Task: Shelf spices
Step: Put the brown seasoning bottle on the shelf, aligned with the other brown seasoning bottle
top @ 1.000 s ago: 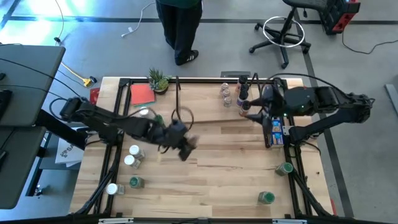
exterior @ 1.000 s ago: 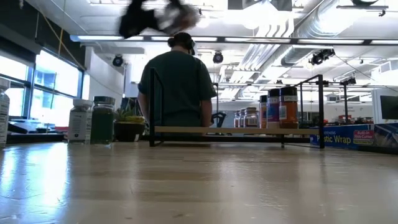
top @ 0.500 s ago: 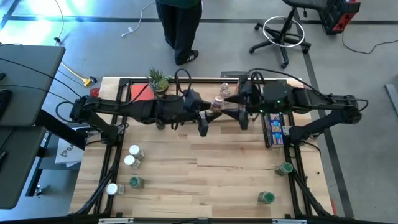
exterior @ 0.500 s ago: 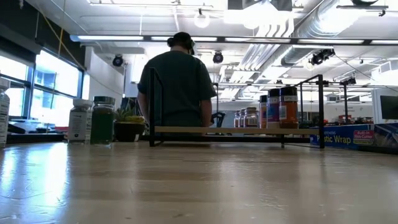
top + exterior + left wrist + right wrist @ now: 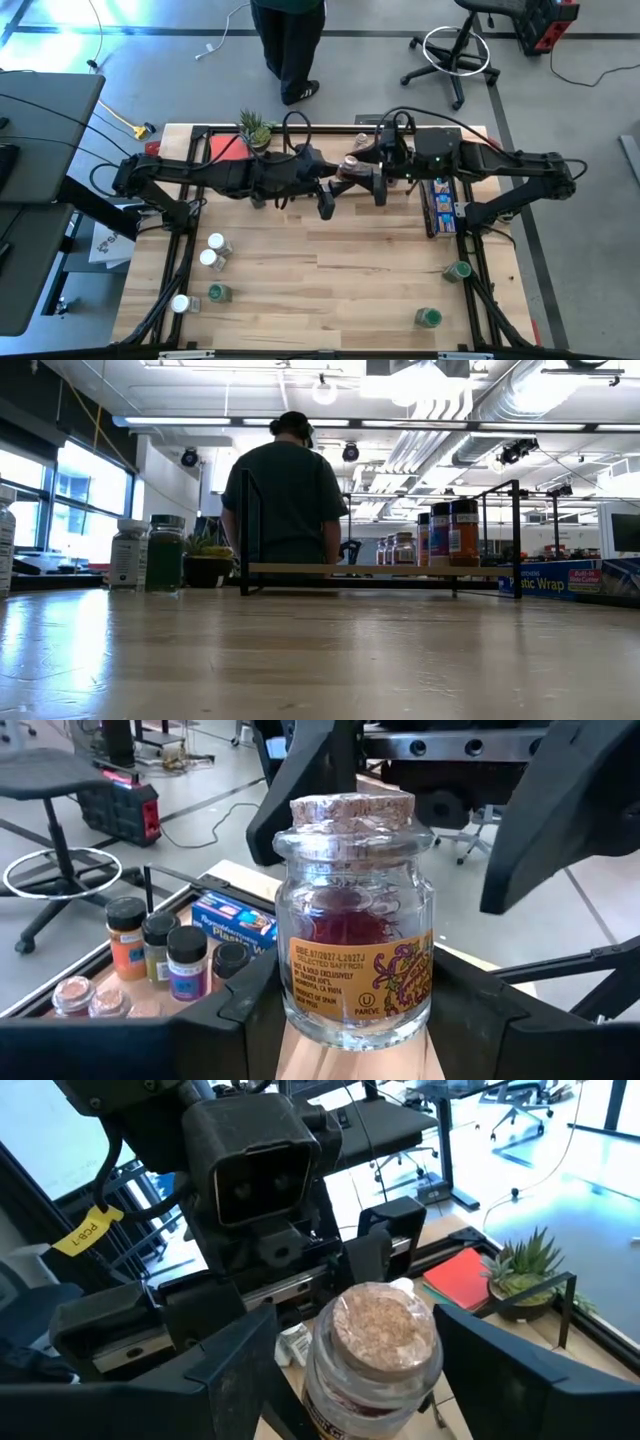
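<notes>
My left gripper [image 5: 340, 178] reaches in from the table's left and is shut on a clear glass spice jar [image 5: 355, 935] with a cork top, red contents and an orange label. The jar [image 5: 350, 165] hangs in the air over the far middle of the table. My right gripper [image 5: 375, 1380] comes from the right, open, with one finger on each side of the jar's cork top [image 5: 385, 1330] and a gap to each. The shelf [image 5: 300, 569] stands at the far edge and bears several jars [image 5: 450, 532]. My left gripper pinches the jar's lower body [image 5: 300, 1020] between its two fingers [image 5: 230, 1020], coming roughly level from the table's left. The jar stands upright in the hold, lifted clear of table and shelf.
Loose jars stand near the left edge [image 5: 212, 250], at the near left [image 5: 218, 292] and at the near right [image 5: 457, 270]. A long blue box [image 5: 443, 205] lies on the right. A small plant [image 5: 255, 128] and a red sheet [image 5: 228, 150] are at the far left. A person [image 5: 285, 490] stands beyond the table.
My left gripper has carried the jar from mid-table up and toward the far edge and the right, rising out of the low view. My right gripper has moved left toward the jar until its open fingers stand around the cork top.
</notes>
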Available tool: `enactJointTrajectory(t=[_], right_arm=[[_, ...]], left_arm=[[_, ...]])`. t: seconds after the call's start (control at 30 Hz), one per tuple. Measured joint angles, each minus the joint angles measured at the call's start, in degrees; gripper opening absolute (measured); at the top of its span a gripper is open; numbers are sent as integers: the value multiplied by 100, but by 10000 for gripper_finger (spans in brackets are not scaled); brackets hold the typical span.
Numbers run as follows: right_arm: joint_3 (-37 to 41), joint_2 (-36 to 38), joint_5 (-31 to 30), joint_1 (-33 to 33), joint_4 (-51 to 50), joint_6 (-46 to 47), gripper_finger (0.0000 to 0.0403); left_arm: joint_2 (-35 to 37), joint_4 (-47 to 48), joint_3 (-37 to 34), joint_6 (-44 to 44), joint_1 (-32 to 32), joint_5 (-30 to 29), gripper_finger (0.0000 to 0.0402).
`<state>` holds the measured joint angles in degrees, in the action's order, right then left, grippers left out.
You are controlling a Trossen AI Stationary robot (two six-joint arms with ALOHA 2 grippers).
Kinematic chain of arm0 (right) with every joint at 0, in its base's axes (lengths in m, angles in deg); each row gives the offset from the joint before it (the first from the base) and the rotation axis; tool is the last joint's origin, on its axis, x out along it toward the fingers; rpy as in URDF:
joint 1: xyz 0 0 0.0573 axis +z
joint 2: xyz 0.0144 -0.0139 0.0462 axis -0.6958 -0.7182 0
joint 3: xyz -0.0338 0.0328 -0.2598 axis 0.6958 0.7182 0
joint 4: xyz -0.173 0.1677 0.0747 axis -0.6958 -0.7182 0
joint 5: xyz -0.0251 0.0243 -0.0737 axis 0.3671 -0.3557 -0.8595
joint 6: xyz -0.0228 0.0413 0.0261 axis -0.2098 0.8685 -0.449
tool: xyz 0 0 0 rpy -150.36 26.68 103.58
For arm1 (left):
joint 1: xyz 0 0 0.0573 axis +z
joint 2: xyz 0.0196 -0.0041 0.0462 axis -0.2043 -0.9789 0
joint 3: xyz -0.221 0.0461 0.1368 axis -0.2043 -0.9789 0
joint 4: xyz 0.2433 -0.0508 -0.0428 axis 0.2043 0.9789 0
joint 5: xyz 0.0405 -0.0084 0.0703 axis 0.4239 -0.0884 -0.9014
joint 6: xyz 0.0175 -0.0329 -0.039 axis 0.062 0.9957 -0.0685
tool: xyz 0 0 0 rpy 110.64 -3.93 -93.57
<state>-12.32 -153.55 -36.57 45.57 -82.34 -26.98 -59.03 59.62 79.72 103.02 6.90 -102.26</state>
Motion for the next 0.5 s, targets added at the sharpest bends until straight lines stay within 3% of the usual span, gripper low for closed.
enactJointTrajectory(t=[0.13,0.27,0.5], right_arm=[[0,2,-4,-2,-47,-10,232],[-2,2,-21,-4,-164,71,174],[-91,44,51,-99,-520,112,117]], left_arm=[[1,20,0,6,-4,0,182],[1,85,0,15,-7,-1,184],[61,864,7,-92,34,357,239]])
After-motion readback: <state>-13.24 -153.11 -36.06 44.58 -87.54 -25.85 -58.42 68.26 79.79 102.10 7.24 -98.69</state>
